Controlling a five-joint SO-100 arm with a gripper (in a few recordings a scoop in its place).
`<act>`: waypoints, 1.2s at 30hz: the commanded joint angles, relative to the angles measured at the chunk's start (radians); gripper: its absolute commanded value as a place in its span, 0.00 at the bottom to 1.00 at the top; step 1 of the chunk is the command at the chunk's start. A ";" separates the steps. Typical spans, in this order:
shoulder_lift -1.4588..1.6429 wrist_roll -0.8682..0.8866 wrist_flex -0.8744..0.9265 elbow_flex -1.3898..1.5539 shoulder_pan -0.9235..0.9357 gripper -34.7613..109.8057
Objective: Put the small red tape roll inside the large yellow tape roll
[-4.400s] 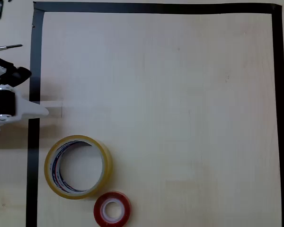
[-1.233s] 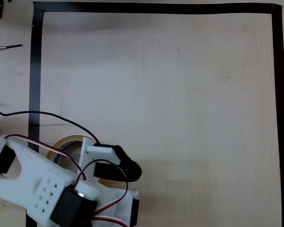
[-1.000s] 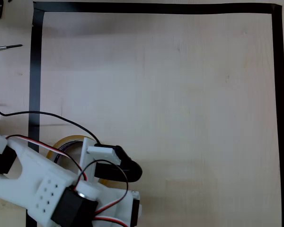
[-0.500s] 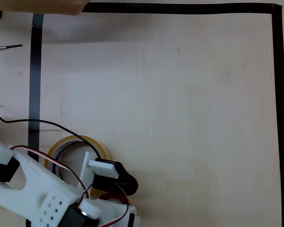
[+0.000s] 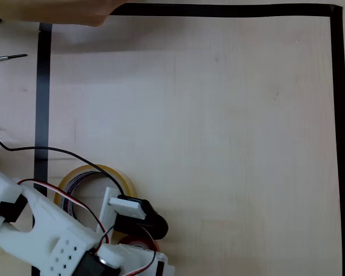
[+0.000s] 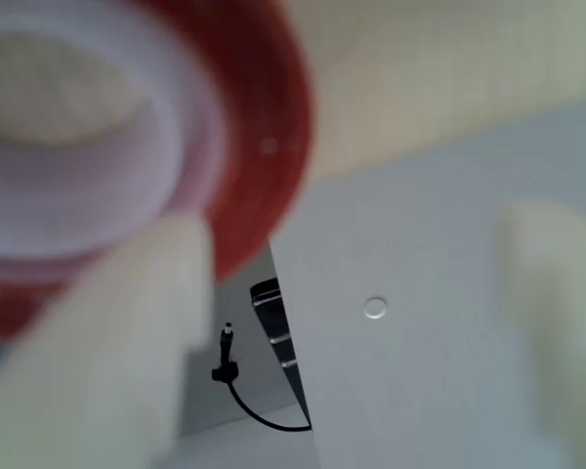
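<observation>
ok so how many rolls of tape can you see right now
2. The yellow roll lies near the lower left of the overhead view, partly under the arm. The red roll peeks out just below it by the gripper, and looms blurred in the wrist view. More could be hidden beneath the arm.

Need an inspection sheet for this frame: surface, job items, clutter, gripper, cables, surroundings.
Surface: pale wood table, black tape border.
Job's things: large yellow tape roll flat, partly under the arm; small red tape roll close to the wrist camera, blurred, a sliver of red in the overhead view.
Clutter: thin tool outside the border.
Gripper: gripper over the red roll; not grasping it.
Cables: black cable, red and white wires.
Surroundings: a person's hand at top edge.
</observation>
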 commanded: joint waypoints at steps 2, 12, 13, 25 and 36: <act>0.014 0.029 -0.011 -0.063 0.012 0.39; 0.052 0.080 0.018 -0.063 -0.028 0.40; 0.072 0.089 0.014 -0.063 -0.029 0.40; 0.302 0.092 0.003 0.005 0.037 0.26; 0.210 0.083 -0.048 0.012 0.187 0.24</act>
